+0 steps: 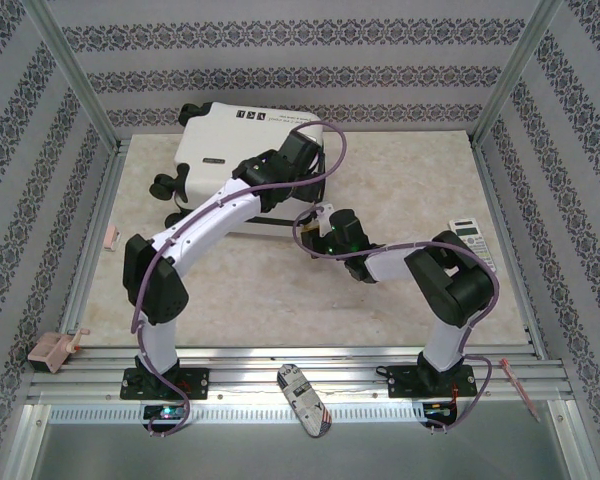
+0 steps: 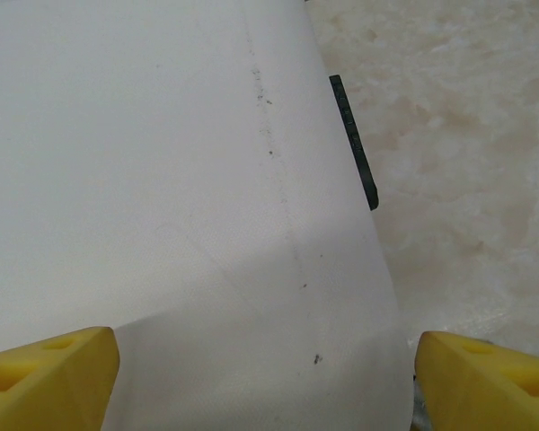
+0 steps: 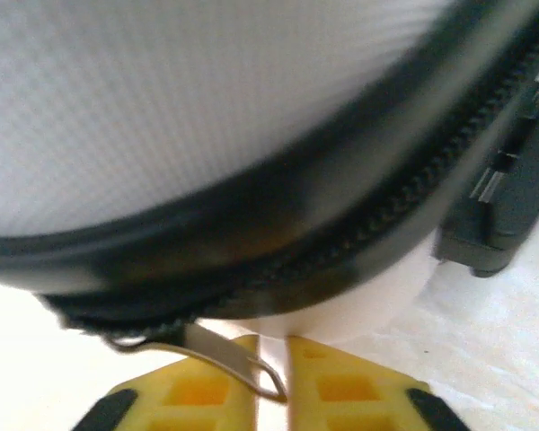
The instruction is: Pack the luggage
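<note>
Table: We see a pale marbled top spread under both grippers.
Luggage: It lies flat and closed, white shell up, directly beneath the left gripper and just ahead of the right gripper. Its black wheels sit on the side away from the right gripper.
Left gripper: We find it held over the shell with its jaws wide apart. One yellow finger stands at each lower corner of the wrist view, and only the bare shell lies between and below them. From above, its black wrist sits over the luggage's top.
Right gripper: It is at the luggage's near corner, low beside the table. Its yellow fingers are closed together, with just a thin slit left between the tips.
Zipper band: We see a black band curving round the shell's edge, right above and in front of the right gripper's fingertips, with white shell above it.
Black block: It is a fitting on the luggage, up and to the right of the right gripper. We cannot tell what part it is.
Dark strip: It lies along the shell's edge, ahead of the left gripper on its right-finger side.
Calculator: It lies flat on the table, well apart from the right gripper, out beyond that arm's elbow.
Pull: We see a metal tab hanging from the band, slanting across one fingertip, its loop end caught in the slit between the right gripper's fingers.
</note>
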